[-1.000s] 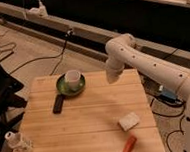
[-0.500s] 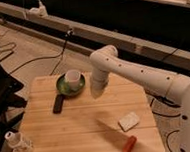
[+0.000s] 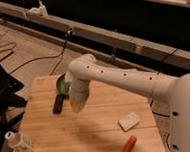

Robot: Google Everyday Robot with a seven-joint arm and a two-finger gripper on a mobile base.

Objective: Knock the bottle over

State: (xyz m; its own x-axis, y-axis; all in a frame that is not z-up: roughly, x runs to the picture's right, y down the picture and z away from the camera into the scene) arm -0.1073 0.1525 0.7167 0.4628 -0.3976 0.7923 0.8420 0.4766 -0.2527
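Observation:
The bottle [image 3: 17,143] is small and pale with a round white cap. It stands upright at the front left corner of the wooden table [image 3: 93,136]. My white arm reaches in from the right across the table. The gripper [image 3: 77,106] is at the arm's lower end, pointing down over the table's left middle, just right of a black bar-shaped object [image 3: 57,104]. The gripper is well apart from the bottle, up and to its right. The arm hides the white cup; only a part of the green plate [image 3: 62,84] shows.
A pale sponge-like block [image 3: 128,121] and an orange-red object [image 3: 128,146] lie at the front right of the table. A black chair [image 3: 0,94] stands by the table's left edge. Cables [image 3: 32,58] run over the floor behind.
The arm has swung left and forward across the table, from above the back right edge to over the cup and plate, which it now covers. The bottle has not moved.

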